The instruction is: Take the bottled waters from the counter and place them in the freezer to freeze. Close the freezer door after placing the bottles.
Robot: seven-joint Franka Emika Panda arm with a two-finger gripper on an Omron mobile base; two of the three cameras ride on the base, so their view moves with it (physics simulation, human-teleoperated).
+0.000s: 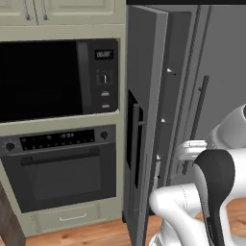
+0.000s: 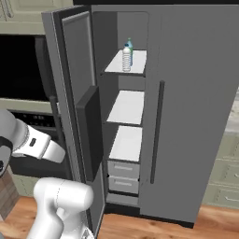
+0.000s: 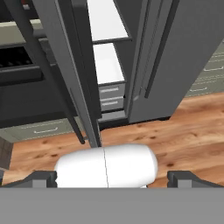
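Note:
Both bottled waters stand upright on the freezer's top white shelf (image 2: 122, 65): the clear ribbed one with a dark blue cap (image 2: 126, 59) in front, the blue-tinted one with a green cap (image 2: 130, 48) just behind it. The freezer door (image 2: 77, 84) stands wide open to the left; its black dispenser panel (image 2: 89, 133) faces away from the compartment. My gripper (image 3: 112, 178) hangs low in front of the door's edge (image 3: 81, 92), open, with nothing between its fingertips (image 3: 43, 177). A sliver of the counter (image 2: 235, 122) shows at the far right.
The plain grey fridge door (image 2: 196, 107) with its dark bar handle (image 2: 157, 133) is shut. Left of the open door (image 1: 144, 120) sit the black microwave (image 1: 53, 79) and built-in oven (image 1: 62, 170). Olive drawers (image 2: 225, 186) stand at the right. Wooden floor (image 3: 183, 127) lies below.

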